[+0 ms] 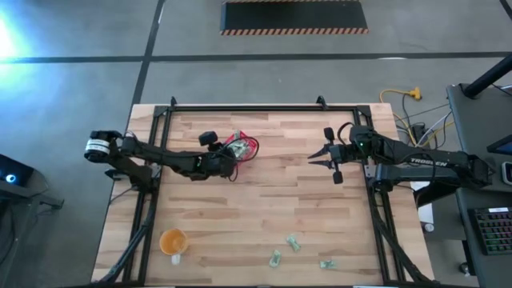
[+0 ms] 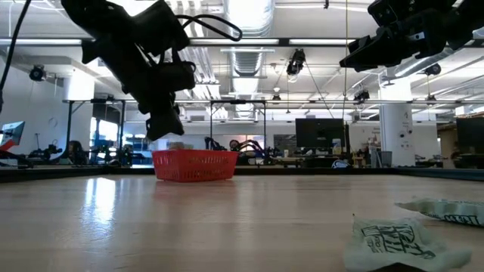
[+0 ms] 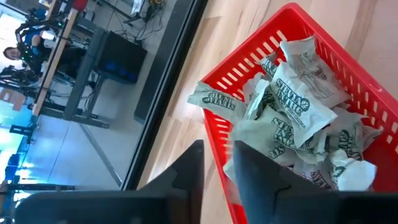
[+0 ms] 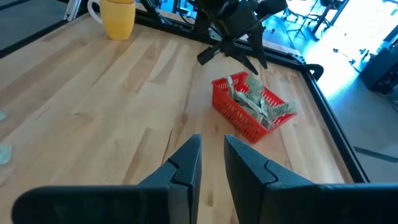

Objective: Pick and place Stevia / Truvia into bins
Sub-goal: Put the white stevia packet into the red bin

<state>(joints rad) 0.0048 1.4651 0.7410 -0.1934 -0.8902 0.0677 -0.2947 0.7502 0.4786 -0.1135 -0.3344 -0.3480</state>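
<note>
Stevia packets: I count three loose ones at the high view's lower right, plus a heap I can't count in the one red basket at upper centre. My left gripper hangs beside the basket, fingers slightly parted, gripping nothing. My right gripper waits mid-right, narrowly parted, empty. Both wrist views show a packet draped over the basket rim.

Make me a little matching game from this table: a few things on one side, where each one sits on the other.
Things:
1. red basket
2. orange cup
3. loose packets
4. right gripper

Places:
A. near edge of the table, left side
B. under the left gripper, piled with packets
C. near edge of the table, right side
D. in the air above bare wood, holding nothing

Pairs: 1-B, 2-A, 3-C, 4-D
</note>
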